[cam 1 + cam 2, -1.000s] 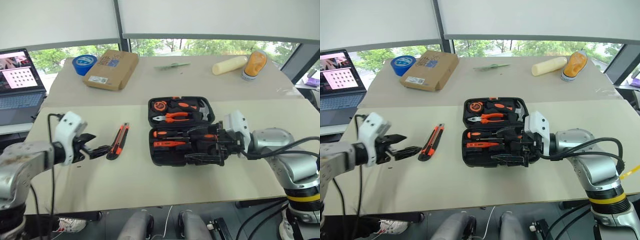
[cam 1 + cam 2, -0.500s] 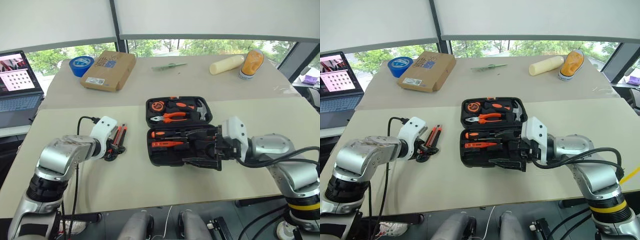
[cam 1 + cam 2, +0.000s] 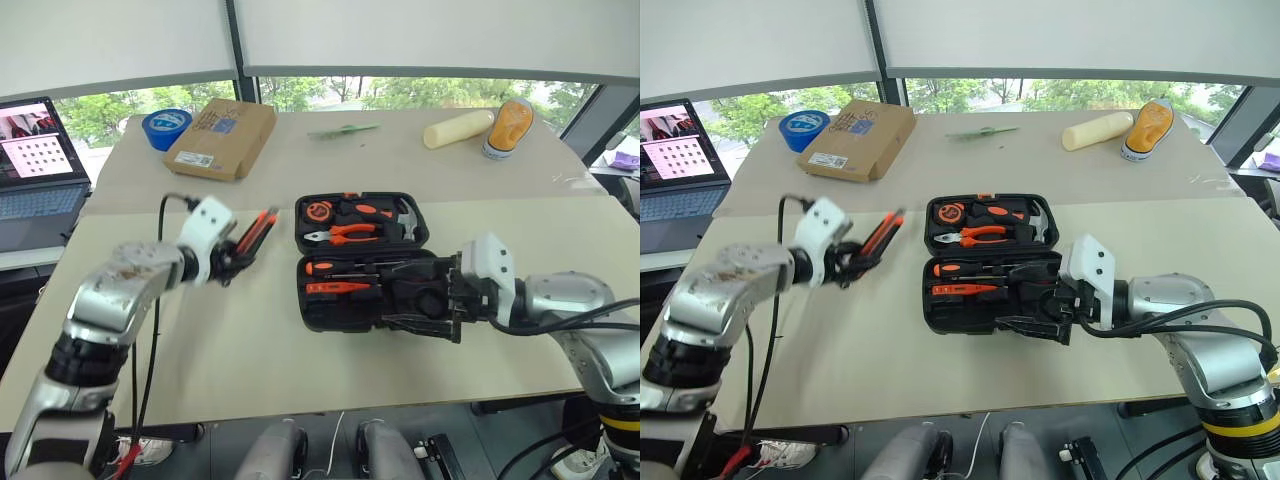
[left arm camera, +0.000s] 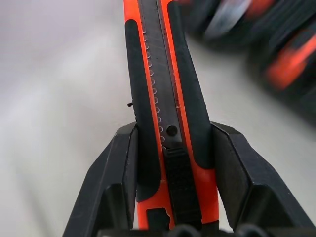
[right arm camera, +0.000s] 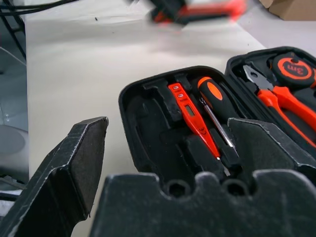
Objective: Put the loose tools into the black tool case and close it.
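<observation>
The utility knife [image 4: 168, 98] is showing orange with black grips and a dark notched slider strip. The tool case [image 3: 362, 262] is showing black, with orange-and-black tools inside. The tabletop [image 3: 300, 370] is looking pale beige. The tape roll [image 3: 168, 127] is showing blue, the cardboard box [image 3: 222, 136] brown, the stick [image 3: 343, 130] green.

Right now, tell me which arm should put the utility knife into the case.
Left. The left gripper already clamps the utility knife beside the open black tool case; the right gripper is open at the case's near edge.
</observation>
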Robot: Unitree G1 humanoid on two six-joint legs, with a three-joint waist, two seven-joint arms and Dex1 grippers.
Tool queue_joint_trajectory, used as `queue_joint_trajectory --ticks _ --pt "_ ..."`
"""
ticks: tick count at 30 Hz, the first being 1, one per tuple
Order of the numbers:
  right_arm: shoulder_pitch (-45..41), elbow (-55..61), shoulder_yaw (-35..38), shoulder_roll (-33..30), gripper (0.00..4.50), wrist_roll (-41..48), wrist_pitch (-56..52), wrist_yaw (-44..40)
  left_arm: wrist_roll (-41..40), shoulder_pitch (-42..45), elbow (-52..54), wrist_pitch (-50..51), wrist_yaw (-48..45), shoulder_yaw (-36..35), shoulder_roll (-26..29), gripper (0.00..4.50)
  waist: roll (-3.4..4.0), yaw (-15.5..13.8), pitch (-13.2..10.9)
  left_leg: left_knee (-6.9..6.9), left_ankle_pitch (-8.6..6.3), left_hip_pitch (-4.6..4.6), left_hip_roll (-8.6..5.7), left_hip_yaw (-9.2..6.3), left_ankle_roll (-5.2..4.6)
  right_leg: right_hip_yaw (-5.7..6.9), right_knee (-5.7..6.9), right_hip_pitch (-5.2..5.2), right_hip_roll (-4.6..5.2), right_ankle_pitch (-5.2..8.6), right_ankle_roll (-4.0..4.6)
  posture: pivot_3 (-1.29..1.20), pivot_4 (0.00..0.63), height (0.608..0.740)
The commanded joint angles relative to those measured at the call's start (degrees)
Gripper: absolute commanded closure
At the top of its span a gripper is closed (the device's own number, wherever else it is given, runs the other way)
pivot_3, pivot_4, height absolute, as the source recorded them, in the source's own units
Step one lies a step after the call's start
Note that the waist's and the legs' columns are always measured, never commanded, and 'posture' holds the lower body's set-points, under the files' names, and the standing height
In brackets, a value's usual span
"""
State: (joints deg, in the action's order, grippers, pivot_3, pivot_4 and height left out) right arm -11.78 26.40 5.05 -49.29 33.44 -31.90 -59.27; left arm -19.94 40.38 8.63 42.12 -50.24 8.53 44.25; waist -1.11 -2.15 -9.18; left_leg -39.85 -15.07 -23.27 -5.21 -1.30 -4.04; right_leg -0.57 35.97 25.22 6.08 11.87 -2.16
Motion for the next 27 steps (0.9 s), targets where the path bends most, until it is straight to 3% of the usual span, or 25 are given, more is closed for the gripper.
queue_joint_trajectory --ticks 1,5,11,14,27 --pt "4.26 2.95 5.94 -2.32 0.0 1.98 -0.25 -0.64 2.06 7.49 -2.6 -8.25 -15.3 9.14 -0.44 2.8 0.01 -0.17 0.01 0.0 0.0 -0.01 -0.04 0.01 -0.07 0.01 -0.01 -0.03 0.04 0.0 0.0 0.0 0.15 0.738" --pt "9.18 5.14 9.62 -2.95 0.0 1.42 -0.66 1.84 6.77 12.96 -7.41 -10.68 -20.87 18.22 -5.53 2.8 0.02 0.1 0.01 0.04 0.22 0.04 -0.05 0.13 -0.63 0.03 -0.09 -0.08 -0.03 0.0 -0.02 0.0 0.15 0.738" --pt "17.46 9.76 14.87 -2.31 0.0 1.66 -1.03 4.19 11.72 16.43 -9.36 0.09 -21.35 27.11 -11.62 2.8 -0.04 0.21 -0.03 -0.01 0.17 -0.06 0.04 0.2 -0.8 -0.07 0.01 0.0 -0.25 0.01 -0.03 0.0 0.15 0.738" --pt "20.37 11.61 16.53 -1.77 0.0 2.18 -1.39 5.42 11.82 17.24 -9.75 7.09 -20.71 28.73 -14.04 2.8 -0.04 0.13 -0.03 -0.04 0.12 -0.03 0.05 0.2 -0.89 -0.15 0.02 -0.04 -0.46 0.03 -0.07 0.0 0.15 0.738" --pt "20.63 12.67 16.63 -0.95 0.0 2.43 -1.33 9.53 15.89 17.19 -9.33 2.66 -22.92 32.72 -15.45 2.8 -0.04 -0.01 -0.03 -0.15 0.14 0.01 0.06 0.19 -0.86 -0.19 0.08 -0.06 -0.44 0.06 -0.11 0.0 0.15 0.738"
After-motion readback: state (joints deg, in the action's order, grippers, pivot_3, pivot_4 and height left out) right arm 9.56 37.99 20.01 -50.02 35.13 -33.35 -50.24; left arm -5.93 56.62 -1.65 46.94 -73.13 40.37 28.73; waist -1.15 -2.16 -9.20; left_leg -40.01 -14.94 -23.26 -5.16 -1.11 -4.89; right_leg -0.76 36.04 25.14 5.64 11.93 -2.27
